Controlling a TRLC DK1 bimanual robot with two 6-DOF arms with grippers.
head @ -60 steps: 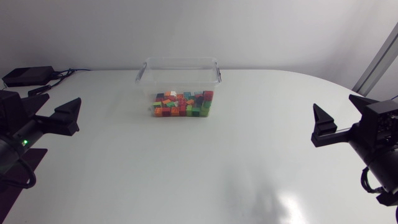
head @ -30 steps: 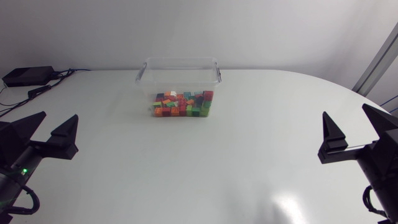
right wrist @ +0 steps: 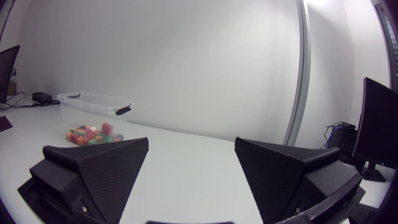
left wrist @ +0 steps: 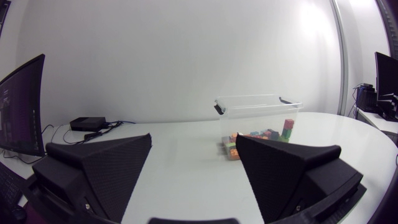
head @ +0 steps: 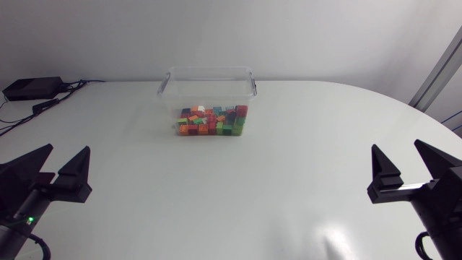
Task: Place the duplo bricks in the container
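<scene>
Duplo bricks [head: 211, 121] in many colours lie heaped inside the clear container [head: 208, 74], covering its floor. The left pincer [head: 69, 148] is spread wide and holds nothing. The right pincer [head: 397, 144] is also spread wide and empty. Each is over the white worktop [head: 289, 166], well apart from the other. The container stands well ahead of both: ahead and to the right of the left pincer, ahead and to the left of the right pincer.
</scene>
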